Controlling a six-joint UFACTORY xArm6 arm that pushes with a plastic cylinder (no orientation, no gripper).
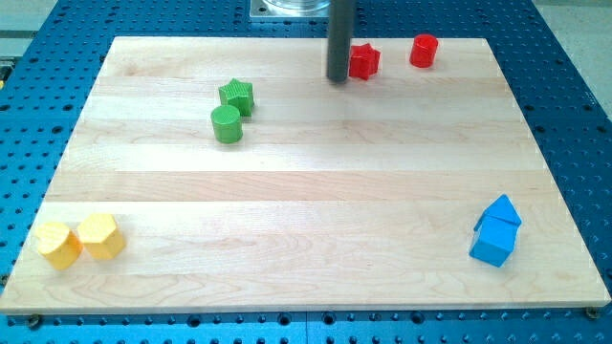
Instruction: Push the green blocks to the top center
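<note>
A green star-shaped block [236,96] and a green cylinder [227,124] sit touching each other in the upper left part of the wooden board [306,191]. My tip [338,78] is near the view's top centre, well to the right of both green blocks and not touching them. It stands just left of a red star-shaped block [363,61].
A red cylinder [424,51] sits at the top right. Two blue blocks [496,230] lie together at the lower right. Two yellow blocks [80,240] lie together at the lower left corner. A blue perforated table [574,115] surrounds the board.
</note>
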